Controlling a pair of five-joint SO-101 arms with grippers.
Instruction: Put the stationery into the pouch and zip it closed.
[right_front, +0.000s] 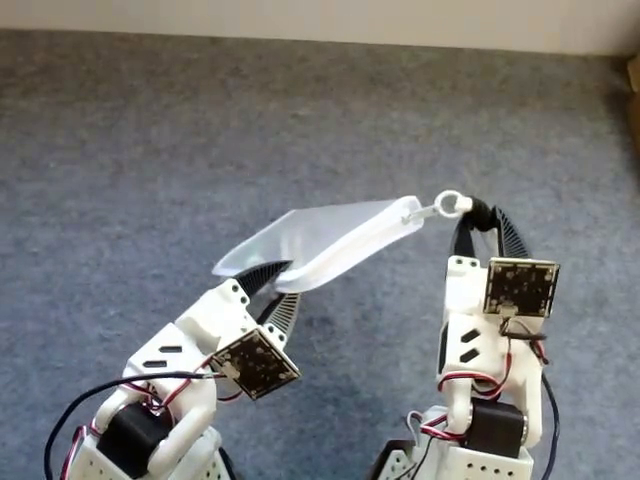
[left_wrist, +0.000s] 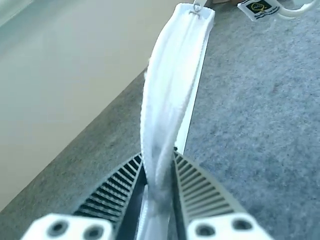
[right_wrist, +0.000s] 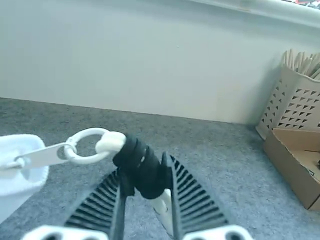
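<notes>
My left claw (right_front: 277, 281) clamps the translucent white zip pouch (right_front: 325, 238) above the grey table's (right_front: 120, 150) middle. My right claw (right_front: 484, 218) pinches its black-wrapped ring pull (right_wrist: 136, 159). I judge zipping finished; next, lower and release gently.

**A:** What are you working over?

**B:** You've got a bench (right_front: 150, 140) covered in grey, felt-like matting. It runs back to a pale wall (right_front: 300, 15).

**A:** And what lies on it?

**B:** In your right wrist view, a white perforated basket (right_wrist: 295, 100) stands on the matting, up against the wall, with wooden sticks (right_wrist: 300, 60) upright in it. A cardboard box (right_wrist: 295, 155) sits close by the basket, on the side away from the wall. You can't tell whether the two touch. The matting around them looks flat and even.
</notes>
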